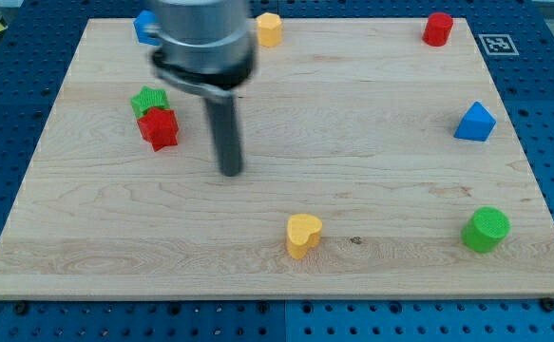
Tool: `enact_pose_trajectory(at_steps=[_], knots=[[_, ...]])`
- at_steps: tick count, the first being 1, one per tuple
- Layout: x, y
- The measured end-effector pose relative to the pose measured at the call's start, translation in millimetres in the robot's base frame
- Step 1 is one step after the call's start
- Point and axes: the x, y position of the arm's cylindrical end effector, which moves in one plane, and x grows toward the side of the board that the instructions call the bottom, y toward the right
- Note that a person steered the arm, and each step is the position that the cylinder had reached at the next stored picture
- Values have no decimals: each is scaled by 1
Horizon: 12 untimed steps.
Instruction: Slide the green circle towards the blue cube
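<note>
Camera view: yellow plastic heart block lies nearest; green plastic circle block sits bottom right, well apart from my tip. Blue cube sits top left, half hidden. Risk: long push drifting into the heart. No pincer fitted; rod touches nothing.

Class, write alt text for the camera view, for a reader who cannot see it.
My tip rests on a wooden board, right of a touching green star and red star, far from the green circle at bottom right. The blue triangle lies above that circle; a yellow heart sits at bottom centre; blue, yellow and red blocks line the top.
</note>
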Motion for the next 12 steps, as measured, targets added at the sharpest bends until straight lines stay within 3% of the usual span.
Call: enact_pose_trajectory(at_steps=[2, 3, 4, 7, 9, 12], knots=[[0, 217], [47, 296], [110, 314], [106, 261], [75, 225], [7, 124]])
